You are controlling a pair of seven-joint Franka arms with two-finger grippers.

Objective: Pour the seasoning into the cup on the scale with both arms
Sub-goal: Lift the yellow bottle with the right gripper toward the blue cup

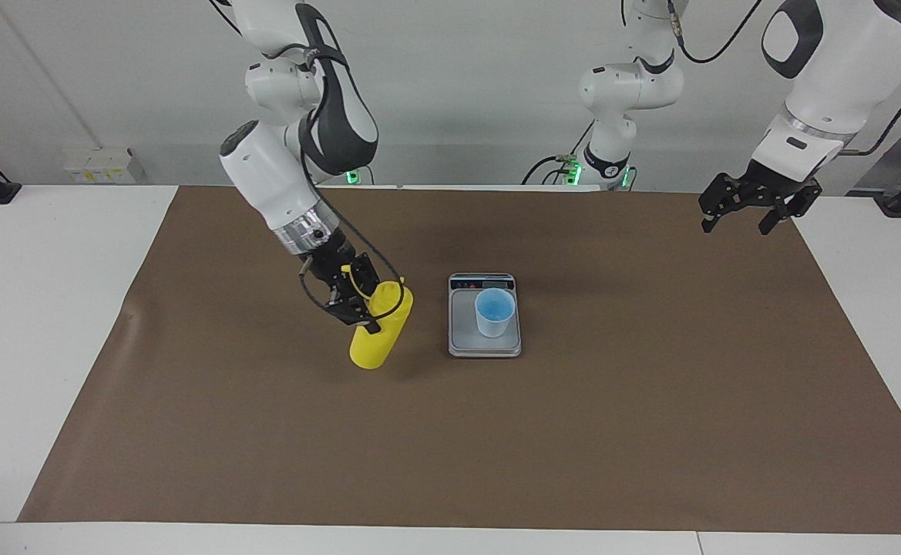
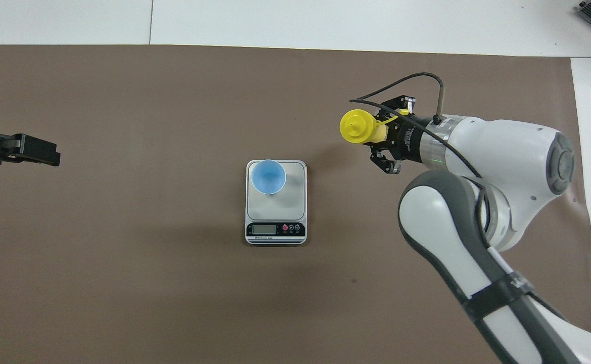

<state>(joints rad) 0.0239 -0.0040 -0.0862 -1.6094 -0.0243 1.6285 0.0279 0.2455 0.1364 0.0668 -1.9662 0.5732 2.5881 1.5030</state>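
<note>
One pincer (image 1: 363, 308) round tilted seasoning (image 1: 380, 327).

- A white worktop (image 1: 49, 324) carries everything.
- A large brown paper sheet (image 1: 573, 432) lies flat on it and covers most of it, leaving white margins at both arms' ends.
- A silver-grey scale (image 1: 461, 333) sits on the sheet near its middle, its dark display strip along the edge nearer to the robots.
</note>
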